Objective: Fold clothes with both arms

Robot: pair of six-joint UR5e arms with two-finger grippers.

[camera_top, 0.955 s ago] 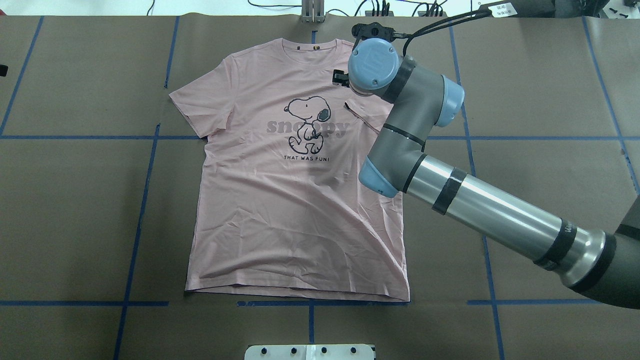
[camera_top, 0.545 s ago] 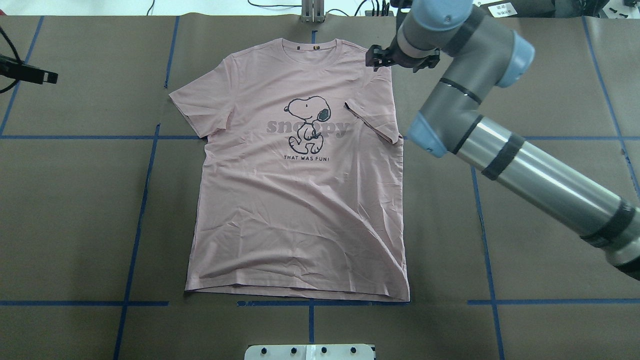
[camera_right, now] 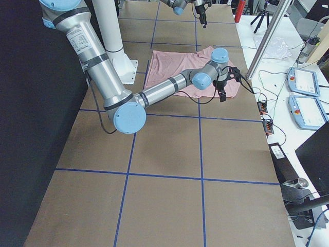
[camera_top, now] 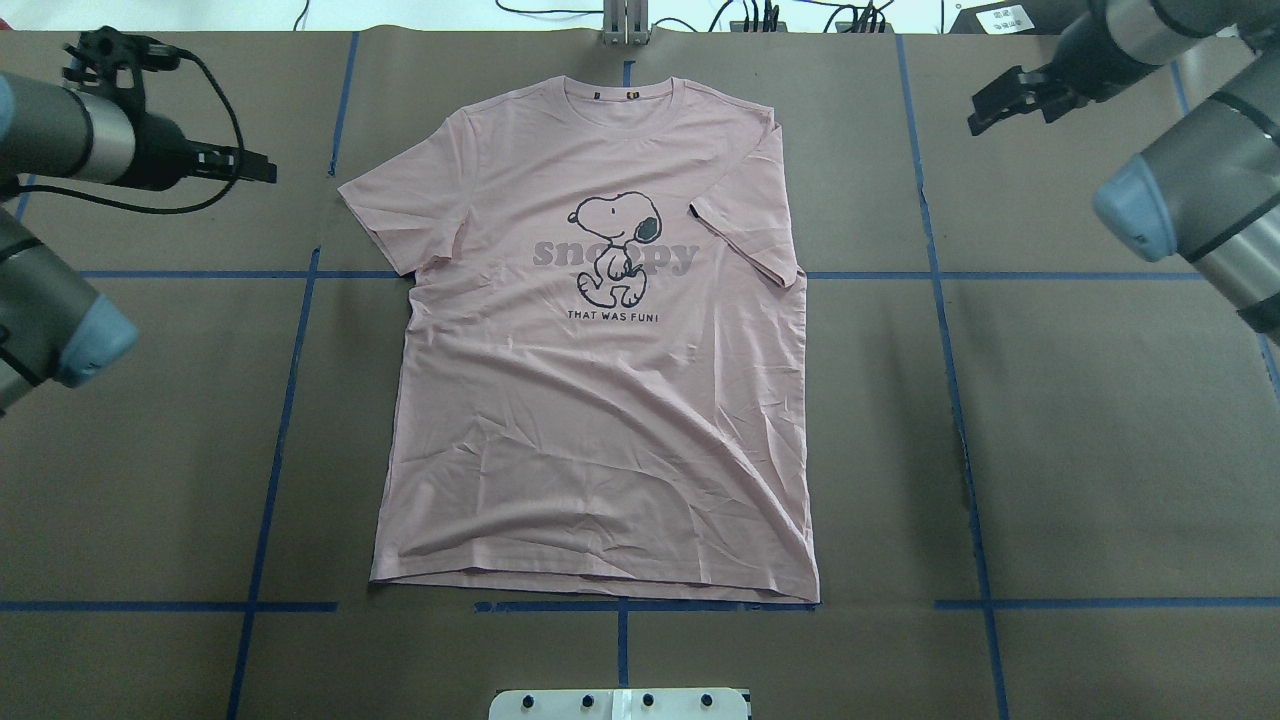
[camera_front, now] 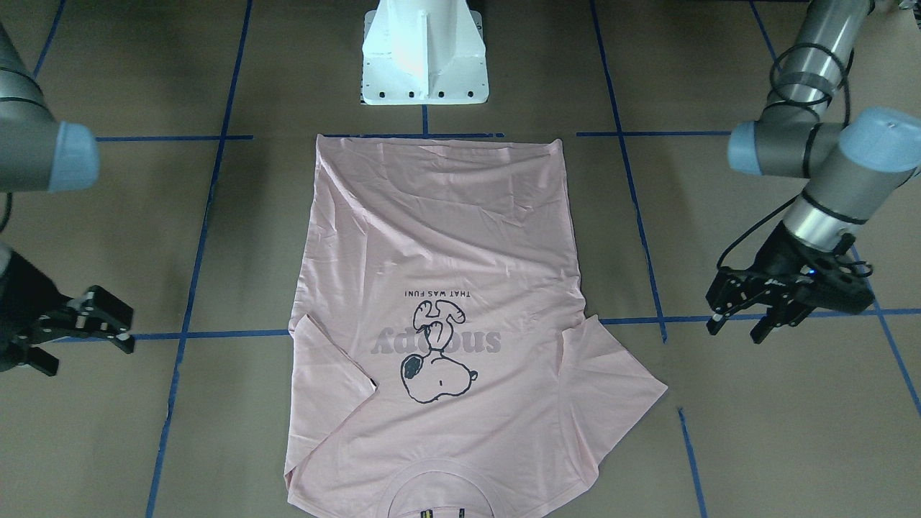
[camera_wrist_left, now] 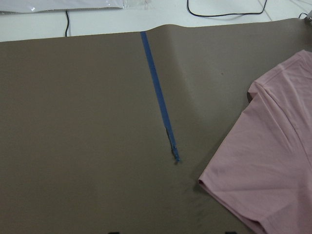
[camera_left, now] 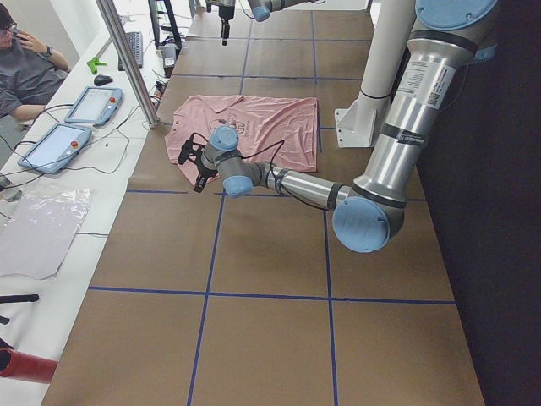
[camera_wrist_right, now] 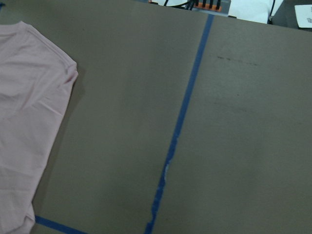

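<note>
Nearest the robot sits the white pedestal base (camera_top: 620,703), just short of the hem of the pale pink T-shirt (camera_top: 600,430). The shirt lies flat, front up, in the middle of the brown tabletop (camera_top: 1100,450), which is crossed by blue tape lines (camera_top: 282,400). Further out, the cartoon dog print (camera_top: 612,250) faces up. The sleeve on the robot's left is spread flat; the one on its right is folded inward over the chest. Past the sleeves, the collar (camera_top: 625,92) points to the far edge. The left end effector (camera_top: 262,167) and the right end effector (camera_top: 1005,110) hover off to either side, clear of the cloth, both released and empty.
</note>
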